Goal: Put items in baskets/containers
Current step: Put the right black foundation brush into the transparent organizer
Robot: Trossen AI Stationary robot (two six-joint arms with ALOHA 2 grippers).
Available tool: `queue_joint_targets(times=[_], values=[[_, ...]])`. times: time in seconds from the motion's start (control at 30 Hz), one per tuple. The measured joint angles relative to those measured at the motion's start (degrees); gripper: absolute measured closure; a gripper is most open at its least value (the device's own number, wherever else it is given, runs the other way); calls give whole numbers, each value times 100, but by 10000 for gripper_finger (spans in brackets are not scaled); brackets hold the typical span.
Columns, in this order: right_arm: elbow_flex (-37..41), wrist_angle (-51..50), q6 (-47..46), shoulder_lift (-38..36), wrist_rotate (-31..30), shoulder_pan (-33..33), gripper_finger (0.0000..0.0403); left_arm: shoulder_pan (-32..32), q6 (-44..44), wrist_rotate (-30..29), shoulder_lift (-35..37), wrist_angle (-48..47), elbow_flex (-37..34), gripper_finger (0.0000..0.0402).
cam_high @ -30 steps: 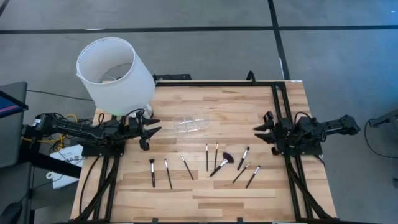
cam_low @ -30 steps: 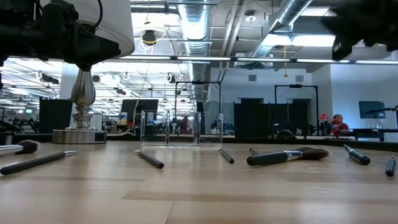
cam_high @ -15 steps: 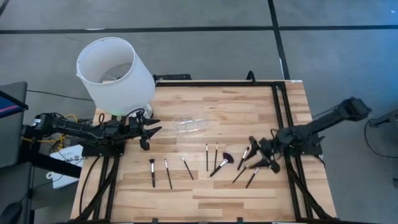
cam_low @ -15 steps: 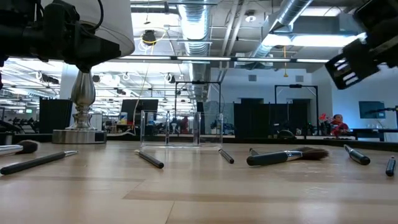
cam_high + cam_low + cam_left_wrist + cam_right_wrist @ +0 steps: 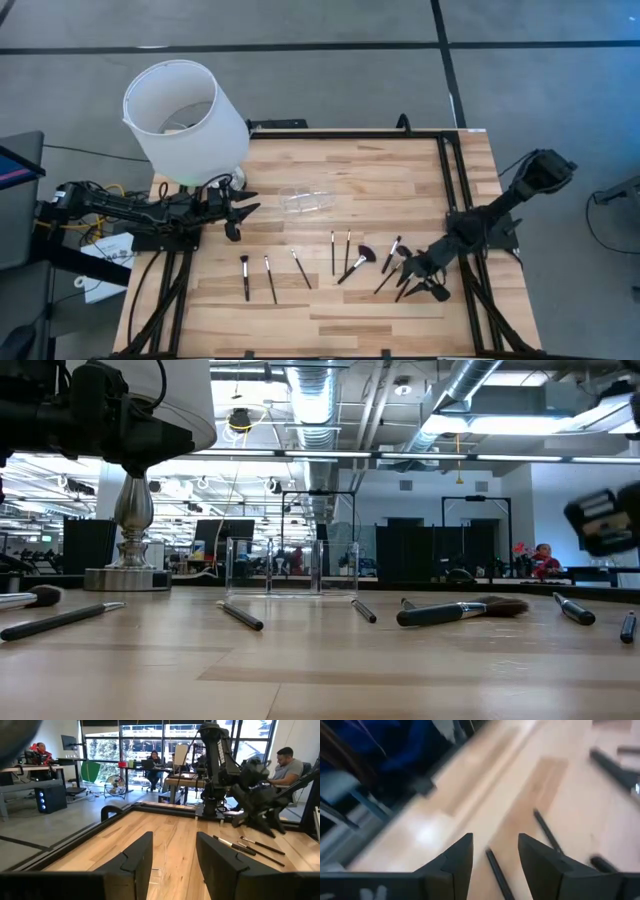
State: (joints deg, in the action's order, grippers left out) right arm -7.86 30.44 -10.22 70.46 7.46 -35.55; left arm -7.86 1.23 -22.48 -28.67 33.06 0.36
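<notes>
While brushes [image 5: 340, 262] lie loose on desk [image 5: 350, 310], none yet in clear holder [image 5: 306, 200]: reach step. Right tool [image 5: 420, 280] over rightmost brushes, fingers apart, empty; next lower, centre, pinch one handle. Left tool [image 5: 238, 208] parked near holder, fingers apart.

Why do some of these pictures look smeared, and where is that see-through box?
Right wrist view: heavy motion blur, with the brush handle between the open right end effector smeared. Low view: that arm is a dark blur; the clear holder is sharp against the far office room. High view: sharp, though the holder nearly vanishes.
</notes>
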Motion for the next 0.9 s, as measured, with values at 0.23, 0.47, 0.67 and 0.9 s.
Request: queue_joint_targets(times=[0.23,0.47,0.67,0.9], values=[[-2,73,189,883,76,-140,272,0,-10,0,0,4,0,254],[-28,335,1146,1358,-447,-210,285,-2,-25,0,0,46,0,254],[-50,706,1488,1822,-460,-260,324,-2,-25,2,0,82,0,254],[-2,1189,1048,1980,-391,-67,390,-2,-68,2,0,95,0,254]])
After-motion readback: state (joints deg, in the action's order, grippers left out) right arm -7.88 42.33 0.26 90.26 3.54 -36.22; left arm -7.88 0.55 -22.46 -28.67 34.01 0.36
